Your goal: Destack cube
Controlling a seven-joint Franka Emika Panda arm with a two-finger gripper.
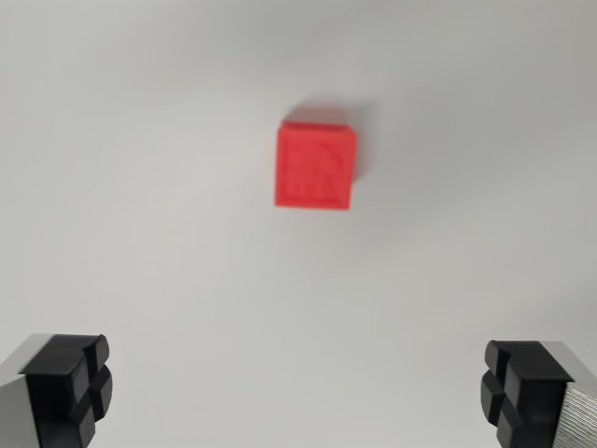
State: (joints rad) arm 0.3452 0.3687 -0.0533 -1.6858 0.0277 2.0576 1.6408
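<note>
Desk [140, 187]: plain white, fills the whole wrist view, nothing else on it that I can see.

Gripper [298, 392]: jaws spread wide, empty. One black fingertip [70, 383] sits at the bottom corner on the wrist view's left, the other at the bottom corner on the wrist view's right. Wide gap of bare desk between them.

Red cube [315, 166]: sits on the desk above the picture's centre, slightly toward the wrist view's right. Well apart from both fingertips, forward of the jaws line, roughly on the midline between them. Seen almost square-on from above with a faint embossed top face. Cannot tell from this angle whether a second cube is stacked under it; only a thin sliver of side and a shadow show at its upper and right edges.

Key relation: cube lies ahead of the jaws, not between them. Cube edges look nearly aligned with the jaw axis, rotated only slightly. My read: the camera is high, approach not yet done; next move needs forward travel plus descent to straddle the cube.
</note>
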